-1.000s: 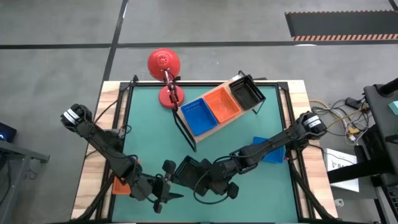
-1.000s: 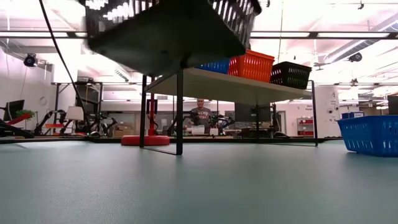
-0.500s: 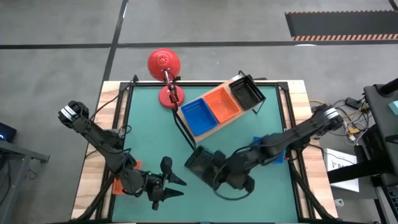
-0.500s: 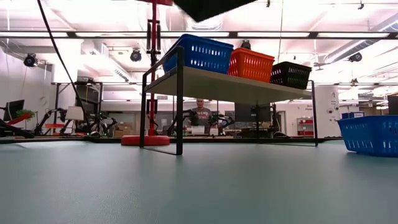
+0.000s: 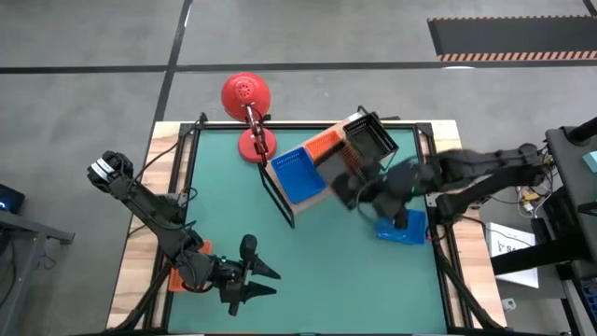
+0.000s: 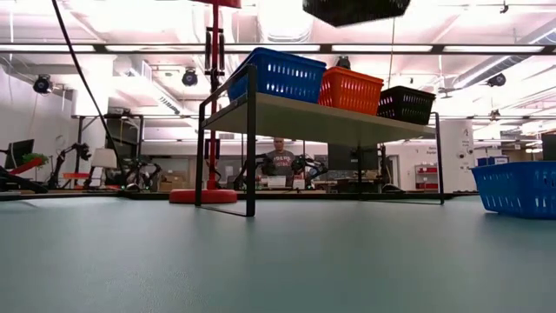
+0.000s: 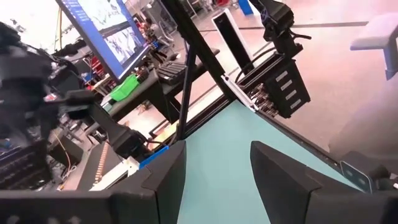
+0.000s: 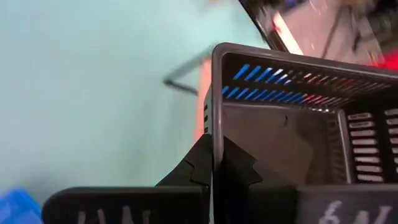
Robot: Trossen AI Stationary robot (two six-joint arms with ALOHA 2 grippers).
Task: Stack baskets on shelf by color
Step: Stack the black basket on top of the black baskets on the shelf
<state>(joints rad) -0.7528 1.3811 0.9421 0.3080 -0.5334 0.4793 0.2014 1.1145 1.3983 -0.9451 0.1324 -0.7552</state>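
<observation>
My right gripper (image 5: 357, 191) is shut on a black basket (image 5: 334, 170), carried in the air over the shelf (image 5: 311, 200), above the orange basket (image 5: 326, 146). The black basket also shows at the top of the low view (image 6: 356, 9). On the shelf stand a blue basket (image 5: 297, 174), the orange one and a black one (image 5: 371, 138). Another blue basket (image 5: 403, 228) lies on the mat at the right. My left gripper (image 5: 258, 280) is open and empty near the table's near edge, beside an orange basket (image 5: 180, 277). My right gripper (image 8: 213, 158) pinches one side wall of the black basket at its rim (image 8: 214, 112), one finger (image 8: 239, 171) inside the basket and one (image 8: 198, 168) outside. The basket is lifted clear, high above the mat, its open side up.
A red lamp (image 5: 245, 93) stands at the far edge, left of the shelf, its base (image 5: 256, 145) on the mat. The shelf's black wire legs (image 6: 251, 148) stand on the green mat (image 5: 233, 215). A person shows in the room behind the table (image 6: 280, 161).
My right gripper has carried the black basket from low over the middle of the mat near the front, upward and toward the far right, to above the shelf. The basket now shows smaller and further right at the low view's top edge.
</observation>
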